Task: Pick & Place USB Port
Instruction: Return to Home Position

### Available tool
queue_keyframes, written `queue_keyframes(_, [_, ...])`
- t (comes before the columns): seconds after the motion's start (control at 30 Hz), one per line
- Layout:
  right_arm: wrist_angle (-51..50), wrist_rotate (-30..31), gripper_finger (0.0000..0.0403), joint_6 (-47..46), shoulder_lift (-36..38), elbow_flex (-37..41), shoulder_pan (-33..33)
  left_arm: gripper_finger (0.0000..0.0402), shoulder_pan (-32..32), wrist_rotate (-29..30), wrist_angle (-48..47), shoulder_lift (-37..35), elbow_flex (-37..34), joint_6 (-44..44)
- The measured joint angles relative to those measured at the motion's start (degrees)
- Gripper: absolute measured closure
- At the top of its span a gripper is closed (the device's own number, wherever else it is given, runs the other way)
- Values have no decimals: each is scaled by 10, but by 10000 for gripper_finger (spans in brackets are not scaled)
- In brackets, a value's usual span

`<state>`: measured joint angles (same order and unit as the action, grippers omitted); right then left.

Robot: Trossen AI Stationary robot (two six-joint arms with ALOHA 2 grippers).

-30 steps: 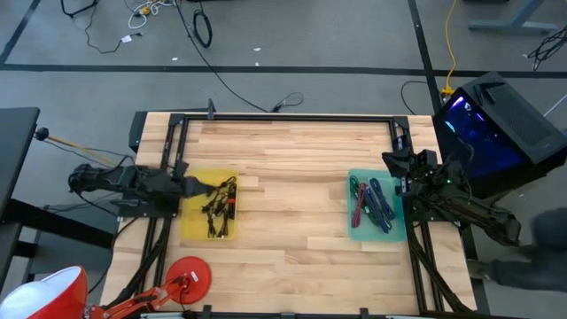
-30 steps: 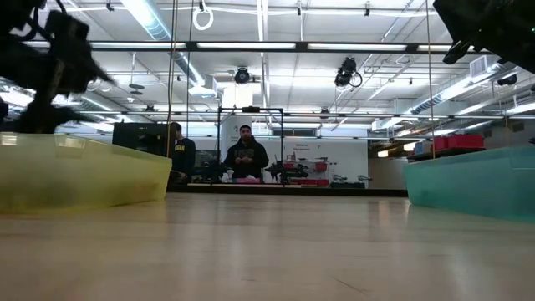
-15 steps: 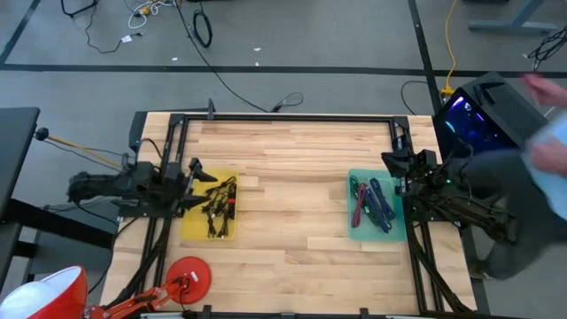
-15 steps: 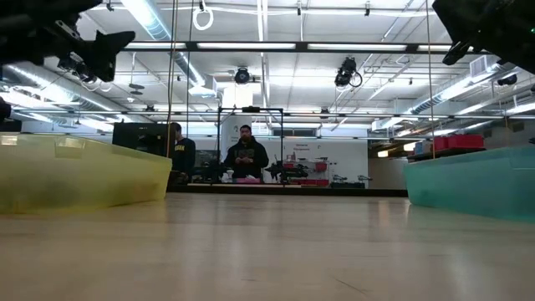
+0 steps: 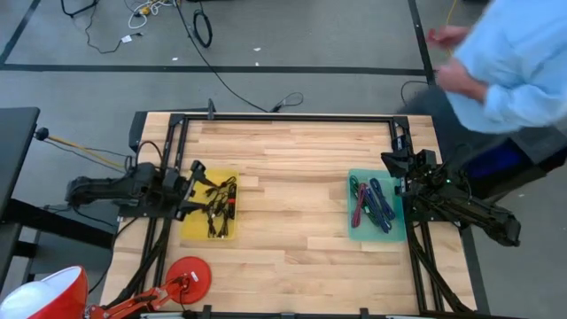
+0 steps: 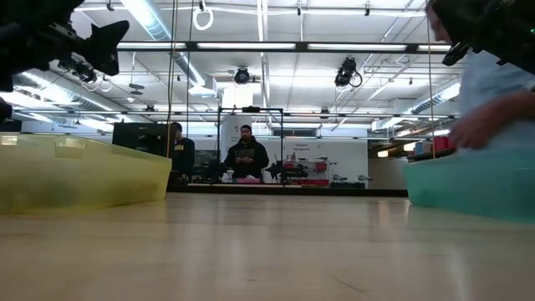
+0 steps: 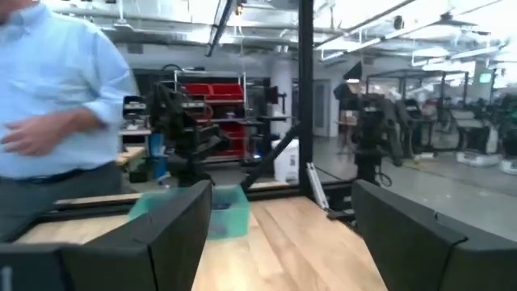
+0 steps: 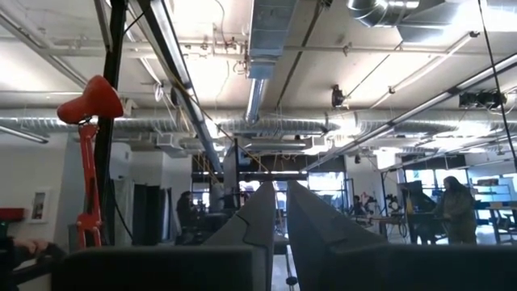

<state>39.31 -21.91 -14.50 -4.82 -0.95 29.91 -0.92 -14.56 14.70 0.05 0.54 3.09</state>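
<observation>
Two bins sit on the bench (image 5: 283, 195): the yellow bin (image 5: 210, 237) on the left, with the black charger cables (image 5: 215, 202) lying tangled inside it, and the teal bin (image 5: 354, 232) on the right, which holds the coloured cables (image 5: 372, 202). A second ago the left gripper (image 5: 195, 184) reached in over the yellow bin's contents. It has since pulled back and now hangs above the bin's outer edge. Its fingers are spread wide with nothing between them, as the left wrist view confirms. Lifted and empty with the cables at rest, it suggests the drop into the bin is finished and the left arm is retreating toward its rest pose. The right gripper (image 5: 396, 165) has not moved from the far corner of the teal bin. Its fingers are drawn almost together and hold nothing. The other change is off the bench: a person (image 5: 509, 58) in a light blue shirt, only partly in view a second ago, now leans in at the far right corner close to the right arm. The arms should probably stay slow while that person stands so near.
</observation>
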Motion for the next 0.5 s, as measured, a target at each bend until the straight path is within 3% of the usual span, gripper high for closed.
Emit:
queue_keyframes(0.23, [-1, 0, 366, 0, 0, 0, 0, 99, -42, -131, 9, 0, 0, -48])
queue_keyframes(0.5, [-2, 0, 366, 0, 0, 0, 0, 99, -75, -120, 12, 0, 0, 15])
